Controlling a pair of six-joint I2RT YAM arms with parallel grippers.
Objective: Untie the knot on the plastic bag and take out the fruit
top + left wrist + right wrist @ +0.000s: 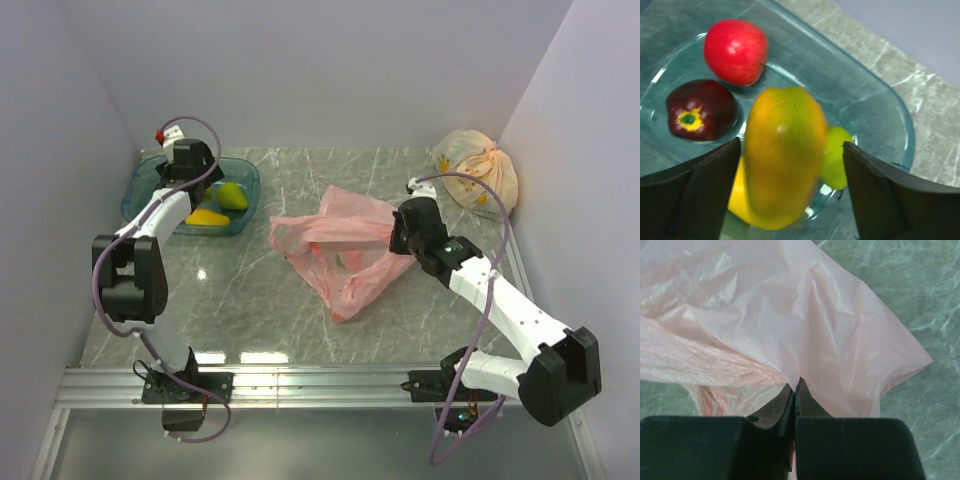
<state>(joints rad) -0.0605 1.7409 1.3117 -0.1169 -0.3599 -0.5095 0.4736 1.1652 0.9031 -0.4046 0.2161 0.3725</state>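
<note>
mid-table, my right gripper (796,384) is clenched on a fold of the pink plastic bag (335,255), lying slack on the marble table (250,300). farther back, my left gripper (792,150) hangs released over the glass dish (900,120), an orange-yellow fruit (782,160) between its jaws, with the red apple (735,50), a dark purple piece (700,110) and a green one (837,150) below. the knot looks undone, the emptying nearly finished; whether any fruit is left inside i cannot tell. the dish crowds the left wall (60,150), a pale yellow bag (478,168) the far right corner; the middle offers room
</note>
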